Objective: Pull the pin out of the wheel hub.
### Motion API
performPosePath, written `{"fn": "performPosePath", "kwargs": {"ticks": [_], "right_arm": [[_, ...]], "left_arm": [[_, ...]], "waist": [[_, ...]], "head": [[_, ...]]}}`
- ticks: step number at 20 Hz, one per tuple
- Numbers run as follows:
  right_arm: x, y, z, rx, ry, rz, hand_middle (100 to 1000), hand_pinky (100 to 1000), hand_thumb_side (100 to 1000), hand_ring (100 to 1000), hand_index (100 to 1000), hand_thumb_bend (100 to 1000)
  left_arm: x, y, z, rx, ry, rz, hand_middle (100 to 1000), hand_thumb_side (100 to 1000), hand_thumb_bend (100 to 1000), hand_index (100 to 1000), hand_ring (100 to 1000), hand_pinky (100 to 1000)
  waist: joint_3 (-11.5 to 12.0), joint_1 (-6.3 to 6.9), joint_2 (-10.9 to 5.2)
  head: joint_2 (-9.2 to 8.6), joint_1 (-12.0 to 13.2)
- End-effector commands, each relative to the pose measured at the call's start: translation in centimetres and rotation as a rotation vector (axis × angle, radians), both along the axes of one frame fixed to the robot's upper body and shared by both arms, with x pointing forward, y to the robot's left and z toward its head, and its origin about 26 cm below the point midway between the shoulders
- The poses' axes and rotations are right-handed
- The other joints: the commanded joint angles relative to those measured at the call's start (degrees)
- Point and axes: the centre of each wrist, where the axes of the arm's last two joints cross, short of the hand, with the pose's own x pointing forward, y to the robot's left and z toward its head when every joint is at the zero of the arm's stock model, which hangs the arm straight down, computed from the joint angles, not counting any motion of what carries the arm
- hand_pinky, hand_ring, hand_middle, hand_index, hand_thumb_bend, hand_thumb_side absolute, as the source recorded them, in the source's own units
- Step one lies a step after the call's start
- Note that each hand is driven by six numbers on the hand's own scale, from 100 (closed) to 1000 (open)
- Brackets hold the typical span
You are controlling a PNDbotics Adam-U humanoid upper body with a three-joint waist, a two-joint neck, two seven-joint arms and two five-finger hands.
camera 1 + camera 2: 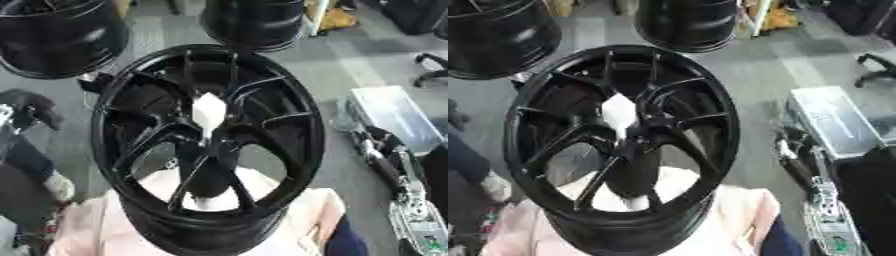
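Observation:
A large black spoked wheel (289, 135) lies tilted before me on a pale pink padded support (302, 220). A white pin (208, 112) sticks up out of its hub (194, 145) at the centre of the spokes. My right hand (378, 147), black with silver parts, hangs to the right of the rim, apart from the wheel; its fingers are too blurred to read. At the left edge is a black shape with a silver bit (26, 107), which looks like my left hand, also away from the wheel. Neither hand touches the pin.
Two more black wheels stand behind, one at the top left (52, 35) and one at the top centre (254, 25). A clear plastic box (394, 112) lies on the grey floor at the right. A chair base (433, 67) shows at the far right.

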Motion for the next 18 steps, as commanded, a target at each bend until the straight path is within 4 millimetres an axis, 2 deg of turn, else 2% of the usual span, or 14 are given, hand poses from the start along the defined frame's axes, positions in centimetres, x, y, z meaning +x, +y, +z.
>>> {"fn": "performPosePath", "kwargs": {"ticks": [1, 10, 12, 13, 14, 15, 16, 17, 18], "right_arm": [[0.3, -0.3, 0.9, -0.011, -0.028, 0.000, 687, 675, 460, 628, 794, 132], [0.3, -0.3, 1.0, -0.012, -0.030, 0.001, 686, 675, 459, 628, 794, 135], [0.3, -0.3, 1.0, -0.014, -0.029, 0.003, 687, 675, 458, 628, 795, 136], [0.3, -0.4, 1.0, -0.014, -0.028, 0.003, 686, 675, 458, 628, 795, 138], [0.3, -0.4, 1.0, -0.014, -0.028, 0.002, 686, 675, 458, 628, 795, 138], [0.3, -0.4, 1.0, -0.017, -0.026, 0.005, 686, 675, 458, 628, 795, 138], [0.3, -0.4, 1.0, -0.019, -0.025, 0.007, 686, 675, 458, 628, 795, 138], [0.3, -0.4, 1.0, -0.021, -0.024, 0.010, 686, 675, 458, 628, 795, 138], [0.3, -0.4, 1.0, -0.024, -0.022, 0.013, 686, 675, 458, 628, 795, 138]], "left_arm": [[-0.1, 0.1, 1.2, 0.013, -0.041, -0.003, 489, 765, 100, 643, 502, 740], [0.2, 0.0, 1.8, 0.032, -0.069, -0.034, 494, 754, 100, 648, 506, 741], [0.5, 0.1, 2.5, 0.055, -0.099, -0.052, 497, 744, 100, 652, 509, 743], [0.7, 0.0, 3.3, 0.079, -0.126, -0.073, 512, 704, 100, 669, 523, 749], [1.0, 0.0, 4.2, 0.112, -0.162, -0.102, 512, 704, 100, 669, 523, 749], [1.4, -0.2, 5.8, 0.174, -0.219, -0.153, 532, 624, 100, 691, 543, 756], [1.9, -0.2, 6.9, 0.227, -0.265, -0.197, 532, 624, 100, 691, 543, 756], [2.3, -0.3, 8.5, 0.302, -0.324, -0.247, 556, 543, 100, 716, 568, 763], [2.8, -0.4, 10.0, 0.384, -0.382, -0.300, 564, 535, 100, 724, 575, 766]], "waist": [[-0.13, 0.20, -0.83], [-0.41, 0.40, -0.97], [-0.54, 0.42, -0.99], [-0.68, 0.53, -1.07], [-0.79, 0.60, -1.13], [-1.02, 0.72, -1.25], [-1.17, 0.78, -1.31], [-1.43, 0.92, -1.44], [-1.68, 1.02, -1.53]], "head": [[-0.13, -0.20], [-0.13, -0.41], [-0.13, -0.45], [-0.13, -0.25], [-0.13, -0.09], [-0.13, -0.01], [-0.13, 0.04], [-0.13, 0.19], [-0.13, 0.31]]}}
